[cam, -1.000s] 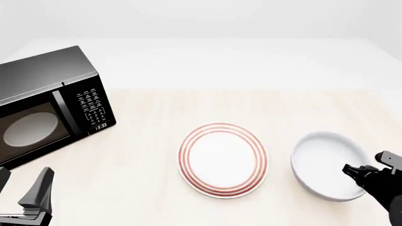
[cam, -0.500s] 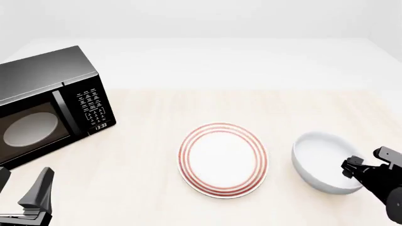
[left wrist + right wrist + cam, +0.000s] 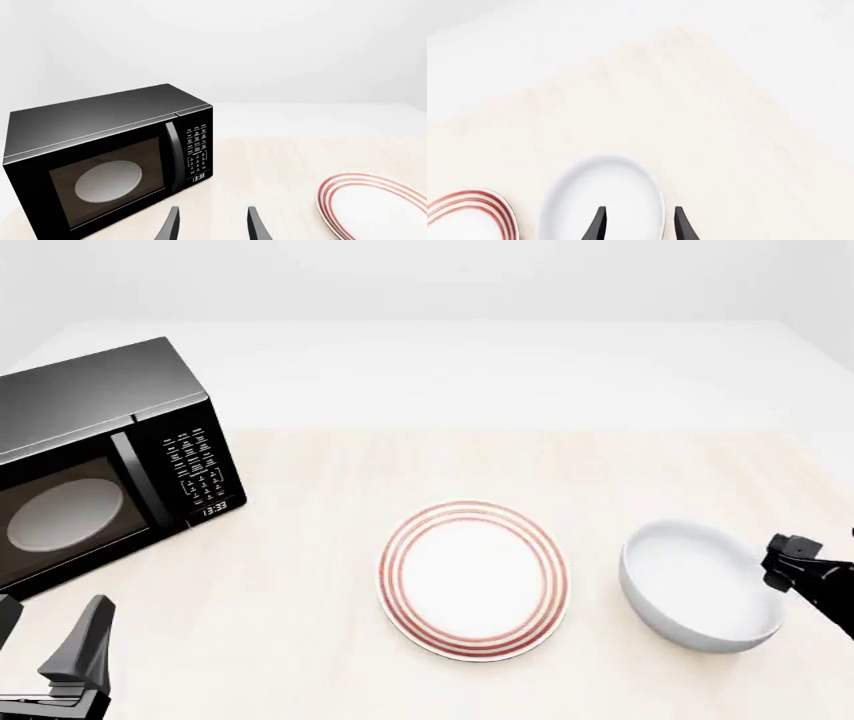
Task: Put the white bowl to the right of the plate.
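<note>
White bowl right of plate, apart; right pincer spread

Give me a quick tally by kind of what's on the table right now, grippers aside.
Plates: 1, the red-ringed plate
Bowls: 1, the white bowl, right of the plate
Microwaves: 1, the black microwave
Total: 3
</note>
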Motion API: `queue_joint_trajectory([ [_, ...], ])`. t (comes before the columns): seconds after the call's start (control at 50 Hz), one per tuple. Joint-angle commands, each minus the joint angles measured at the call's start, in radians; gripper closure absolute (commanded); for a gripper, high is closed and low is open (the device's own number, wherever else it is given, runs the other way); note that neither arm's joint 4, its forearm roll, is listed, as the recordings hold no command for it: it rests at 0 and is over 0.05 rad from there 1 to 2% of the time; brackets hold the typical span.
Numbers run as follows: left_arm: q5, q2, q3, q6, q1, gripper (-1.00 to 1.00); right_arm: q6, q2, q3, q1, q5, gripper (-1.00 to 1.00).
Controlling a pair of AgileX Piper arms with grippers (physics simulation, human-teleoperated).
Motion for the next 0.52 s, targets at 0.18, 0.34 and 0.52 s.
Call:
queue_joint_trajectory([
  [0.18,0.000,0.000,0.000,0.000,0.000,-1.00,-0.044,-0.345,-0.106,0.143,0.326,-1.00],
  [0.34,0.000,0.000,0.000,0.000,0.000,-1.00,-0.029,-0.351,-0.047,0.222,0.277,-1.00],
  [0.52,0.000,0.000,0.000,0.000,0.000,-1.00,-0.078,-0.472,0.014,0.291,0.256,-1.00],
])
